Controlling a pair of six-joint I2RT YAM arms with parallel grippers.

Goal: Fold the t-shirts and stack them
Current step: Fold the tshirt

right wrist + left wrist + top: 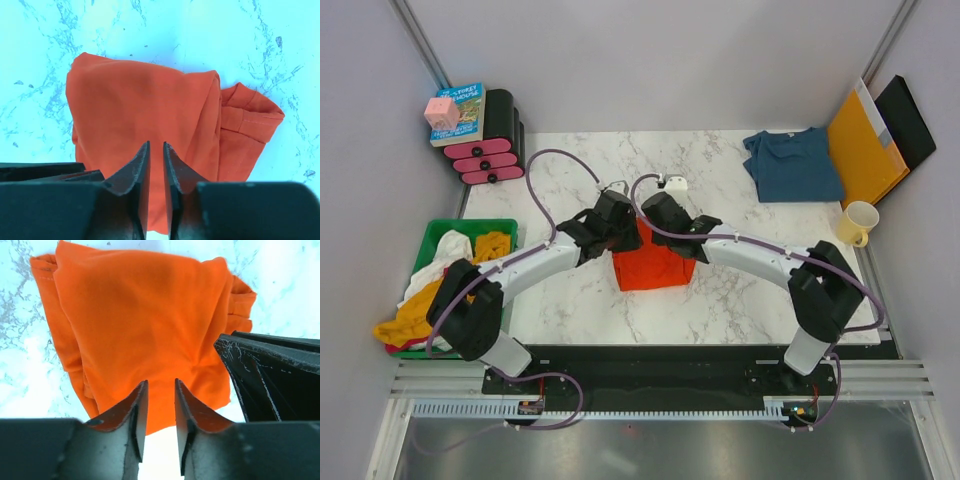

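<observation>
The orange-red t-shirt (653, 265) lies folded into a small packet on the marble table, mid-centre. It fills the left wrist view (145, 315) and the right wrist view (145, 110), with a sleeve hem sticking out at one side. My left gripper (618, 214) hovers at the packet's far left edge, its jaws (161, 382) a narrow gap apart with nothing between them. My right gripper (665, 212) hovers at the far right edge, its jaws (156, 145) a thin gap apart and empty. The dark teal-blue t-shirt (792, 165) lies loosely folded at the back right.
An orange-yellow envelope (865, 145) and a black folder (905, 120) lean at the back right, with a cream mug (858, 222) in front. A green bin (470, 224) with yellow and white garments sits left. Black-and-pink drawers (490, 140) carry a book at the back left.
</observation>
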